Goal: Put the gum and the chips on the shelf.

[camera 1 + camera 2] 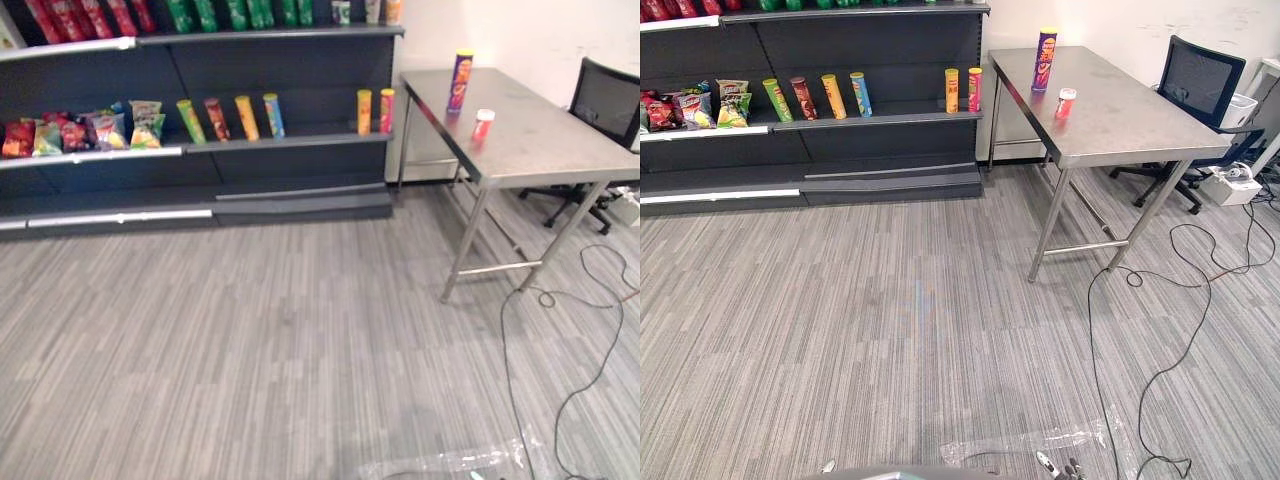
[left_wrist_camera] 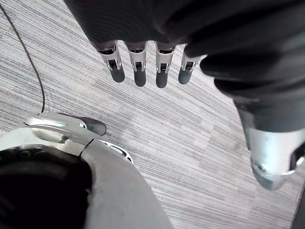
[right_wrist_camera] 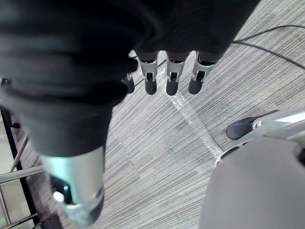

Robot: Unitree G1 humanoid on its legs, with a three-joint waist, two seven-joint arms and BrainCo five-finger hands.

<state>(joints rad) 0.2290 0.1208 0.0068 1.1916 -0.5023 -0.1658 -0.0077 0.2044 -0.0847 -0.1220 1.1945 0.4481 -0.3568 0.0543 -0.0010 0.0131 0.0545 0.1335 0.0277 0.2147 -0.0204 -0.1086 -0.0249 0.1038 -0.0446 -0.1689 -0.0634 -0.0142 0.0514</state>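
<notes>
Two hands hang idle over the grey striped carpet [image 1: 250, 330]. The left hand [image 2: 139, 76] holds its fingers straight, thumb apart, gripping nothing. The right hand [image 3: 172, 81] has the same pose, fingers straight and empty.

At far left we see the dark shelf [image 1: 290, 142], stocked with snack bags [image 1: 90, 130]. Next come leaning cans [image 1: 232, 118] in green, brown, yellow and blue, then a yellow and a pink can [image 1: 375, 110] upright at its right end.

Just right of the shelf stands a steel table [image 1: 540, 150]. On it the chips [image 1: 460, 82], a tall purple can with a yellow lid, stand upright near the left edge. The gum [image 1: 483, 125], a small red tub with a white lid, sits near them, closer to us. Print on both is too small for us to read.

A black office chair [image 1: 605, 95] stands beyond the table. The left eye view reaches a top row of red and green cans [image 1: 205, 14]. The right eye view shows in full a white box [image 1: 1230, 187] on the floor beside the chair.
</notes>
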